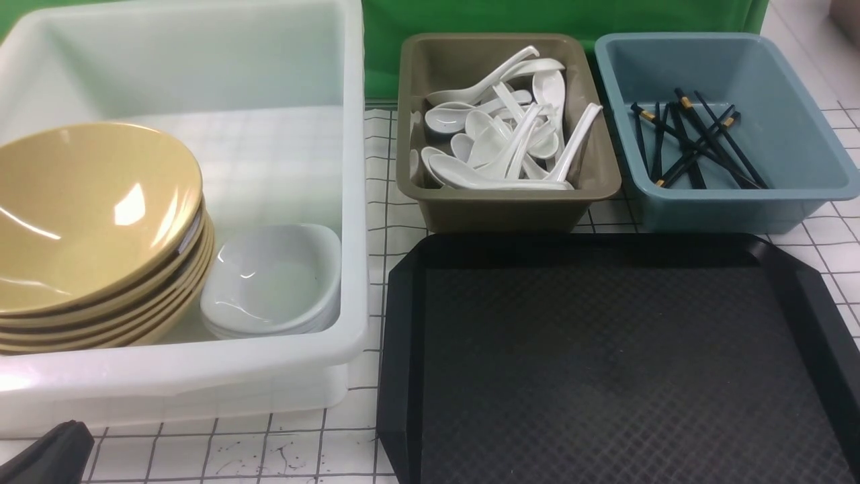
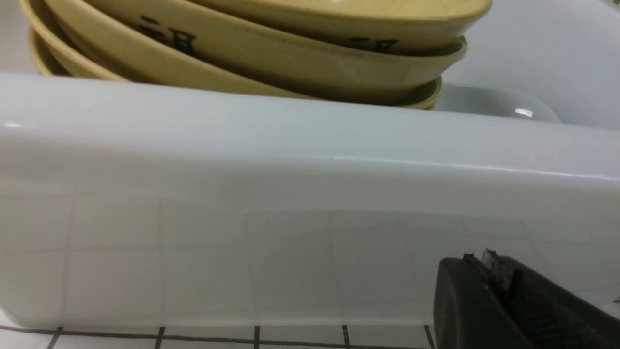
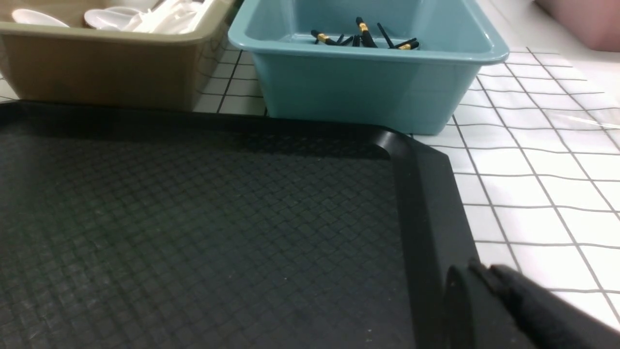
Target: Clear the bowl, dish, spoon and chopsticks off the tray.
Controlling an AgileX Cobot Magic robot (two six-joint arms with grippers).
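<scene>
The black tray (image 1: 605, 370) lies at the front right with nothing on it; it also shows in the right wrist view (image 3: 193, 218). A yellow bowl (image 1: 87, 208) tops a stack in the white tub, with white dishes (image 1: 275, 282) beside it. White spoons (image 1: 504, 128) fill the olive bin. Black chopsticks (image 1: 699, 138) lie in the blue bin. My left gripper (image 2: 484, 261) is shut and empty, low in front of the tub's near wall; its tip shows at the front view's bottom left (image 1: 47, 454). My right gripper (image 3: 477, 269) is slightly open and empty over the tray's right rim.
The white tub (image 1: 201, 376) stands at the left, the olive bin (image 1: 497, 208) and blue bin (image 1: 725, 208) behind the tray. All rest on a white gridded tabletop (image 1: 269, 450). A green backdrop stands behind the bins.
</scene>
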